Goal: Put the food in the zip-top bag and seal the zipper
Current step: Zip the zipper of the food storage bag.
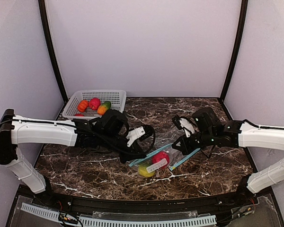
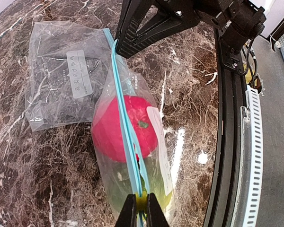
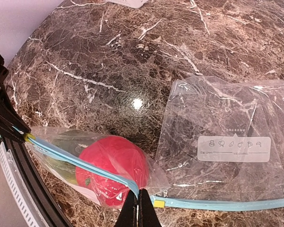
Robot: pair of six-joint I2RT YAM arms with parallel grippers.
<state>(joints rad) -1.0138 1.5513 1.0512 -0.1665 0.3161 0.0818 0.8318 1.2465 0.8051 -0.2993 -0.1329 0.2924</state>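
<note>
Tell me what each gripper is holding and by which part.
Both hold the zip-top bag by its blue zipper strip. The left gripper pinches one end of the strip and the right gripper pinches the other.

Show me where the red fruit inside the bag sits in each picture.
Top external: red fruit just below centre.
Left wrist: red fruit mid-frame.
Right wrist: red fruit lower left of centre.
Shared landmark: the bag's blue zipper.

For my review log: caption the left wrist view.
Left gripper pinches the blue zipper of a clear bag holding a red fruit and a yellow-green fruit.
</note>
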